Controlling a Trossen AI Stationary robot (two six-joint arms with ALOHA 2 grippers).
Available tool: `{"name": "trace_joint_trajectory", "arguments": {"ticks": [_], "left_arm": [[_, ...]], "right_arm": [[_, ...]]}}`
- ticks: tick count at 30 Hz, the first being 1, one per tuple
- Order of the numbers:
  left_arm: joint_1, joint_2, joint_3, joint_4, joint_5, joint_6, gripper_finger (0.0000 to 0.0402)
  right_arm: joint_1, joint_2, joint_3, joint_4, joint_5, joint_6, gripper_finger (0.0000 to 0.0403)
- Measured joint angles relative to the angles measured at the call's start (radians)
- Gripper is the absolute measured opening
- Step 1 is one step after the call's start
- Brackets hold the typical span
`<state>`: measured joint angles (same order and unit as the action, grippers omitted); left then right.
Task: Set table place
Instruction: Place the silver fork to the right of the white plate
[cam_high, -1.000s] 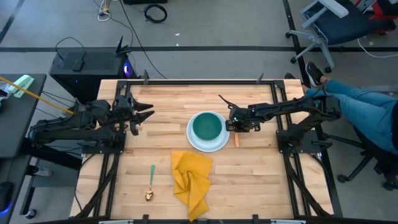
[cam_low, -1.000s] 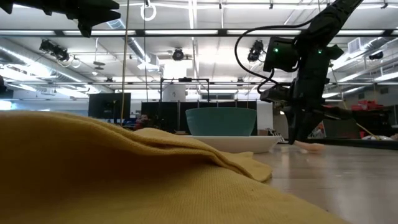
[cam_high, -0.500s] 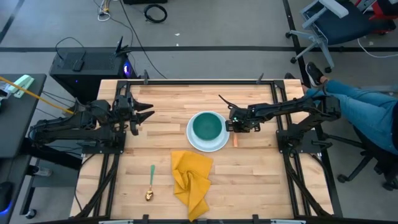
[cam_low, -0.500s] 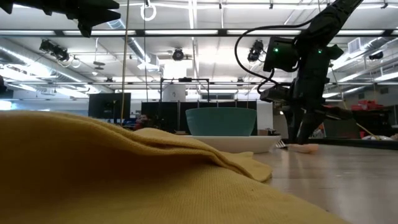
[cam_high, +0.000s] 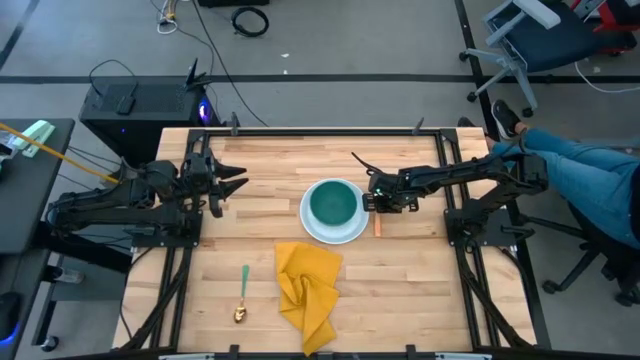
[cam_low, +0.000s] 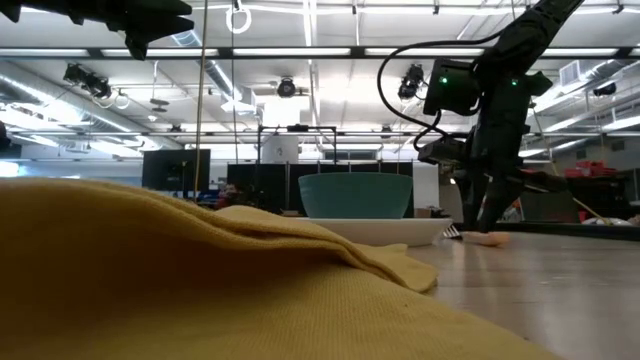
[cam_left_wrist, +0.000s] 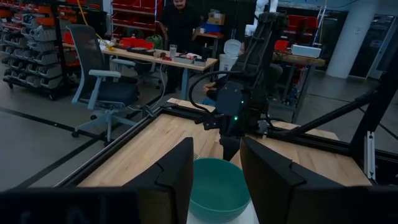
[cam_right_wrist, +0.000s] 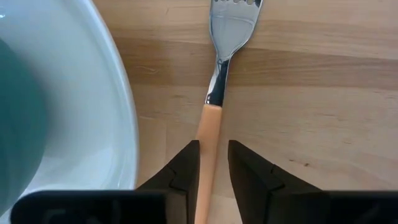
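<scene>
A fork (cam_right_wrist: 208, 140) with an orange handle lies flat on the light-wood table (cam_high: 270, 150), just right of a white plate (cam_high: 347, 236) that carries a teal bowl (cam_high: 334, 204). My right gripper (cam_right_wrist: 213, 146) points down over the fork (cam_high: 378, 226). It is open by a narrow gap, with one finger on each side of the handle. The low view shows its fingertips (cam_low: 487, 225) just above the fork's end (cam_low: 485, 238). My left gripper (cam_high: 235, 181) waits open above the table's left side, facing the bowl (cam_left_wrist: 221, 190).
A crumpled yellow napkin (cam_high: 308, 288) lies near the table's near edge and fills the low view's foreground (cam_low: 200, 270). A green-handled spoon (cam_high: 243, 293) lies left of it. A seated person's legs (cam_high: 590, 170) are beyond the table's right edge.
My right gripper has opened a little and let go of the fork's handle. The fork has stayed lying on the table beside the plate and has shifted slightly toward the plate.
</scene>
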<state>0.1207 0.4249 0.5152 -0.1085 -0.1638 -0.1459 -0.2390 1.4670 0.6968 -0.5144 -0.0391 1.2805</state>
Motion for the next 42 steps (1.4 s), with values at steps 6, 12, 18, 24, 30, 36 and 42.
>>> {"name": "trace_joint_trajectory", "arguments": {"ticks": [6,12,18,24,30,36,42], "left_arm": [[0.0,0.0,0.0,0.0,0.0,0.0,0.0149],[0.0,0.0,0.0,0.0,0.0,0.0,0.0152],[0.0,0.0,0.0,0.0,0.0,0.0,0.0144],[0.0,0.0,0.0,0.0,0.0,0.0,0.014],[0.0,0.0,0.0,0.0,0.0,0.0,0.0147],[0.0,0.0,0.0,0.0,0.0,0.0,0.0153],[0.0,0.0,0.0,0.0,0.0,0.0,0.0146]], "right_arm": [[0.008,0.0,0.0,0.0,-0.02,0.0,0.0089],[0.064,0.0,0.0,0.001,-0.025,0.004,0.0091],[0.108,0.0,0.021,0.019,-0.023,0.011,0.0089],[0.155,0.0,0.076,0.02,-0.004,0.005,0.009],[0.18,0.0,0.078,0.015,0.009,0.007,0.0086],[0.183,0.0,0.066,0.011,0.022,0.007,0.0079],[0.19,0.0,0.066,-0.005,0.023,0.002,0.0078]]}}
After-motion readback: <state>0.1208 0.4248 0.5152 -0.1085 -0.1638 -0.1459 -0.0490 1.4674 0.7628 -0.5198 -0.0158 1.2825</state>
